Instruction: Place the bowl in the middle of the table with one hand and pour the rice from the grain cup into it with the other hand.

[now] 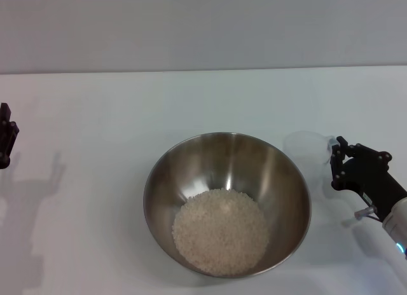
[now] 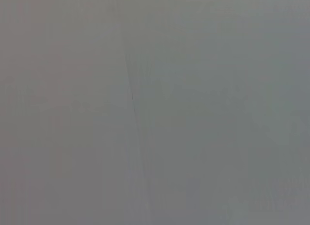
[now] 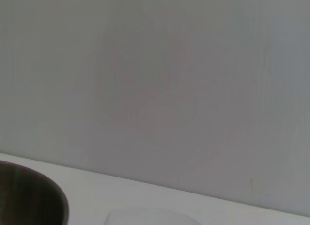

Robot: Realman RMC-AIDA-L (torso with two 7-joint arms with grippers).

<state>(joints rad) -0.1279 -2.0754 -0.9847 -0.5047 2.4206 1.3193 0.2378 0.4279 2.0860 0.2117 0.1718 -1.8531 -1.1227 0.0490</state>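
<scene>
The steel bowl (image 1: 280,174) stands in the middle of the white table (image 1: 95,117). A pale heap of rice (image 1: 220,230) lies in its bottom. The clear grain cup (image 1: 307,149) stands upright on the table just right of the bowl and looks empty. My right gripper (image 1: 336,161) is at the cup's right side, its fingers closed on the cup's edge. The right wrist view shows the bowl's rim (image 3: 34,196) and the cup's rim (image 3: 150,216). My left gripper (image 1: 5,142) is parked at the table's far left edge.
A plain grey wall (image 1: 203,28) runs behind the table's far edge. The left wrist view shows only a grey surface. Shadows of the left arm fall on the table at the left.
</scene>
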